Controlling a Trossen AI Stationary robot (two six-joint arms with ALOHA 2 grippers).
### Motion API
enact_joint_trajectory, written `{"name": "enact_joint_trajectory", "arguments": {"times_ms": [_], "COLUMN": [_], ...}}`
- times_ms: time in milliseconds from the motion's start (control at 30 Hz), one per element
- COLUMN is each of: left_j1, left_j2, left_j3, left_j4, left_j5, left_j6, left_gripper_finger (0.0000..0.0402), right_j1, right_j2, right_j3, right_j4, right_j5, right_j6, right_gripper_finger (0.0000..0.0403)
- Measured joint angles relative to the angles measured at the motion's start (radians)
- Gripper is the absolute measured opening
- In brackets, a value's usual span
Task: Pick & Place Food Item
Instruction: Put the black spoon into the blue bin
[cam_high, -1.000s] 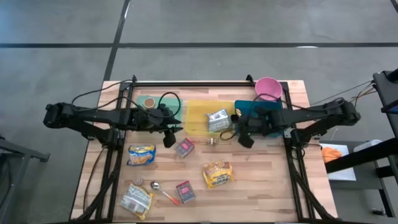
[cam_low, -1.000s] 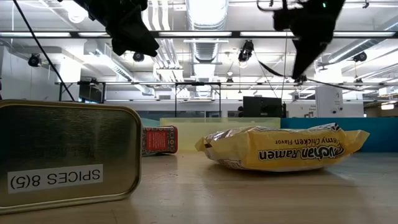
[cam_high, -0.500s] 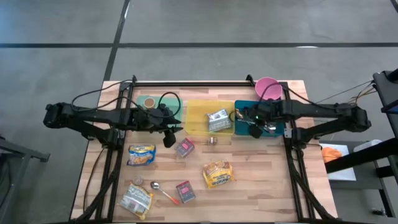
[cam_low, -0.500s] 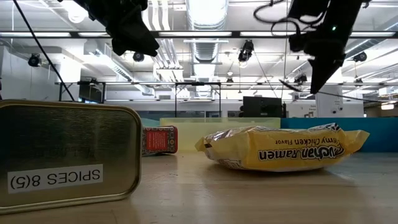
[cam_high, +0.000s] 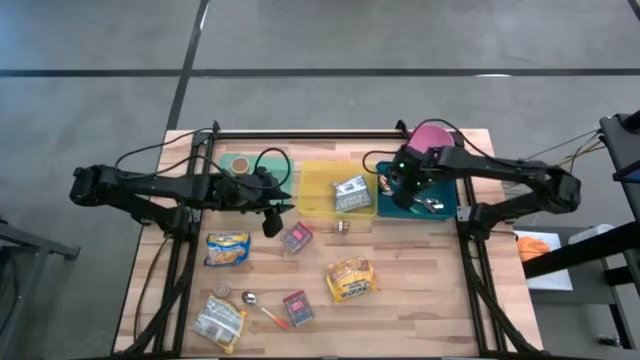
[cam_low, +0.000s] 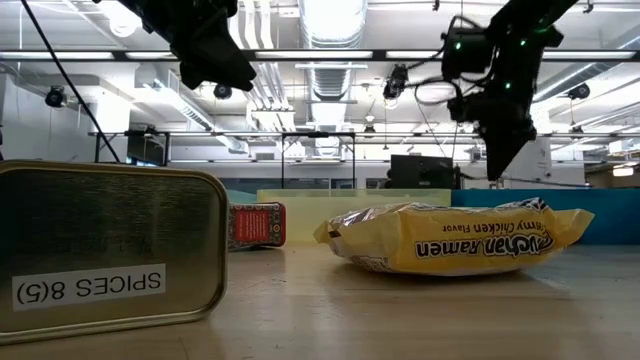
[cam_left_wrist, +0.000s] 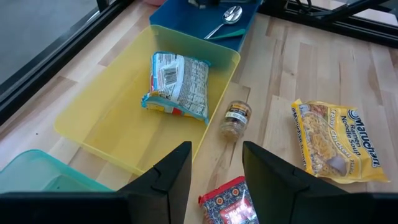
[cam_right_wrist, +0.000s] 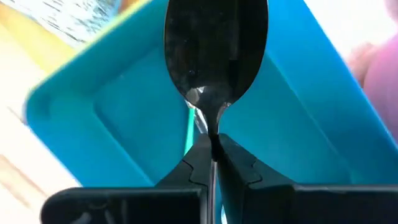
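The spoon (cam_right_wrist: 216, 50) is shiny metal, its bowl pointing away from the wrist, its thin handle pinched between the right gripper's (cam_right_wrist: 213, 149) closed fingers. It hangs over the blue bin (cam_right_wrist: 311, 118). Another spoon (cam_left_wrist: 227, 17) already lies inside that bin (cam_high: 445, 213), beside the yellow bin (cam_high: 318, 185).

We see the right gripper (cam_high: 392, 186), clamping a spoon (cam_right_wrist: 216, 46), now lowered over the blue tray (cam_high: 448, 211).
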Motion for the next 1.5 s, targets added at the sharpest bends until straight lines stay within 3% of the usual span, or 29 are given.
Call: {"name": "enact_joint_trajectory", "arguments": {"times_ms": [333,667,1500], "left_j1": [0.0,0.0,0.0], "left_j2": [0.0,0.0,0.0], "left_j3": [0.0,0.0,0.0], "left_j4": [-0.002,-0.006,-0.007], "left_j5": [0.0,0.0,0.0], "left_j6": [0.001,0.003,0.002], "left_gripper_finger": [0.0149,0.0149,0.0149], "right_j1": [-0.003,-0.025,-0.053], "right_j2": [0.164,0.203,0.319], "right_j3": [-0.01,-0.011,-0.018], "right_j4": [0.081,0.103,0.117], "right_j5": [0.001,-0.062,-0.067], "right_j6": [0.039,0.059,0.042], "right_gripper_finger": [0.0008,0.0008,0.0008]}}
